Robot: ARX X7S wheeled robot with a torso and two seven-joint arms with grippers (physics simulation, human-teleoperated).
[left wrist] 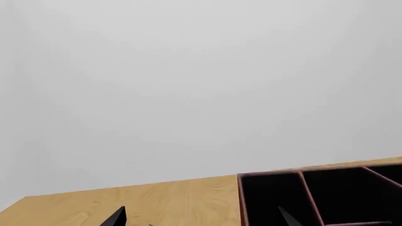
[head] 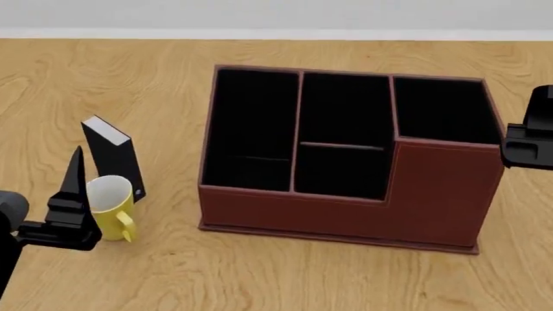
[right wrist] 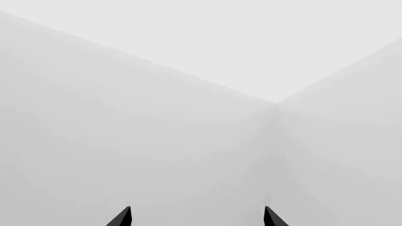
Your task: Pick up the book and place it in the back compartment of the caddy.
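The black book (head: 115, 157) with its white page block stands upright on the wooden table, left of the caddy. The dark red caddy (head: 432, 194) sits mid-table, and its back compartment (head: 346, 107) is the far middle cell behind the low divider. A corner of the caddy shows in the left wrist view (left wrist: 242, 197). My left gripper (head: 76, 184) is open and empty, just left of the book and beside the mug; its fingertips are wide apart in the left wrist view (left wrist: 202, 221). My right gripper (head: 529, 139) hovers at the caddy's right end, open and empty, its wrist view (right wrist: 196, 219) showing only grey walls.
A yellow-and-white mug (head: 111, 202) stands right in front of the book, touching or nearly touching it, next to my left gripper. The caddy's taller section (head: 445, 107) is at its right end. The wooden table (head: 285, 278) reaches a white skirting at the back.
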